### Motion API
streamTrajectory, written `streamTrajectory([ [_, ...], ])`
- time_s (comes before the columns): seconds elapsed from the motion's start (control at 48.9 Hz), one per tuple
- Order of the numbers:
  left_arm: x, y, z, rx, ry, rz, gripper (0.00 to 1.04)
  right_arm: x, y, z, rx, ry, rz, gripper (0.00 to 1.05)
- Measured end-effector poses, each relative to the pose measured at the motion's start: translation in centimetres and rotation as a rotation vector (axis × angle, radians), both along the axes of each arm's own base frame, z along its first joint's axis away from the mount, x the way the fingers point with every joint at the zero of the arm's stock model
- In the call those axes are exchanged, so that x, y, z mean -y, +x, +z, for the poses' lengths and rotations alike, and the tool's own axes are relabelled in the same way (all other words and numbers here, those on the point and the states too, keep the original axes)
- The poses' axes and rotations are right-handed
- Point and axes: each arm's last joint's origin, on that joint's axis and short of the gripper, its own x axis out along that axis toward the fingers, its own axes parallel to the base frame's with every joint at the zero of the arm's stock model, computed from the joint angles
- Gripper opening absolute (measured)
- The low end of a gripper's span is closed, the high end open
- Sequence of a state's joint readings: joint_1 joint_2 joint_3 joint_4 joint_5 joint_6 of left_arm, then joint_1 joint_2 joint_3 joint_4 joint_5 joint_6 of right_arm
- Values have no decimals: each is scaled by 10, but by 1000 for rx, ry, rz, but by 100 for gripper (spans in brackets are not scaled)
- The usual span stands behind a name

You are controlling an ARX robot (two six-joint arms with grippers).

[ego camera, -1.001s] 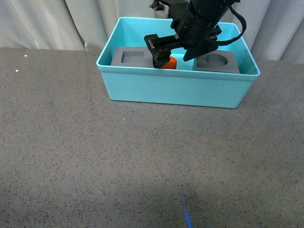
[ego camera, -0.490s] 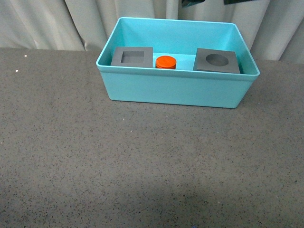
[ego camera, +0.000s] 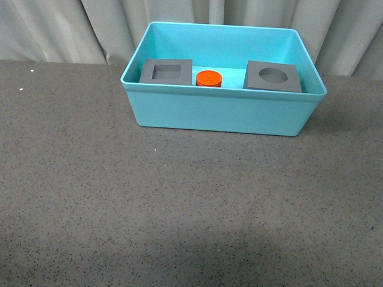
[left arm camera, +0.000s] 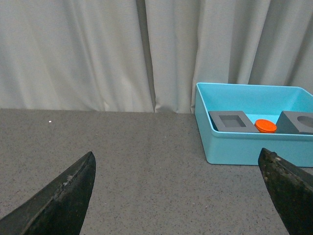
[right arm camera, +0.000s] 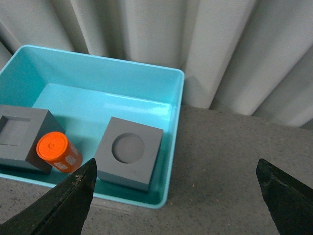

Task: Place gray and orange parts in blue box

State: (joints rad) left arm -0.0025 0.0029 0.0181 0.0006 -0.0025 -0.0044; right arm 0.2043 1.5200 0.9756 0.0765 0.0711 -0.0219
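The blue box (ego camera: 221,113) stands at the back of the table. Inside it sit the gray cube with a square recess (ego camera: 166,72) on the left, the orange cylinder (ego camera: 209,78) in the middle and the gray cube with a round recess (ego camera: 273,76) on the right. No arm shows in the front view. My left gripper (left arm camera: 176,196) is open over bare table, well to the left of the blue box (left arm camera: 244,147). My right gripper (right arm camera: 176,196) is open and empty high in front of the blue box's (right arm camera: 166,161) right end, with the round-recess cube (right arm camera: 128,152) and orange cylinder (right arm camera: 58,152) ahead.
A speckled dark gray tabletop (ego camera: 179,203) stretches in front of and to both sides of the box. Pale curtains (ego camera: 72,30) hang close behind the box along the table's far edge.
One second ago my right gripper was low in the box around the orange cylinder. It has since lifted up and out of the front view, leaving the cylinder standing between the two cubes.
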Motion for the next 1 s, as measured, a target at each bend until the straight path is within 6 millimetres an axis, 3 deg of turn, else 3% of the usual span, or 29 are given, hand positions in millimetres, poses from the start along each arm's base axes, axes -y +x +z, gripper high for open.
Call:
streamTrajectory([
  [0.143, 0, 0, 0, 0, 0, 0, 98, 15, -45, -4, 57, -38, -105, 95],
  [0.286, 0, 0, 0, 0, 0, 0, 98, 24, -79, -22, 136, -43, -197, 95],
  [0.388, 0, 0, 0, 0, 0, 0, 98, 31, -94, -41, 347, 48, -134, 76],
  [0.511, 0, 0, 0, 0, 0, 0, 98, 39, -112, -45, 446, 73, -129, 57],
  [0.756, 0, 0, 0, 0, 0, 0, 98, 49, -138, -58, 451, 74, -133, 21],
  [0.858, 0, 0, 0, 0, 0, 0, 98, 53, -150, -63, 451, 74, -132, 1],
  [1.001, 0, 0, 0, 0, 0, 0, 98, 62, -160, -67, 450, 78, -118, 0],
])
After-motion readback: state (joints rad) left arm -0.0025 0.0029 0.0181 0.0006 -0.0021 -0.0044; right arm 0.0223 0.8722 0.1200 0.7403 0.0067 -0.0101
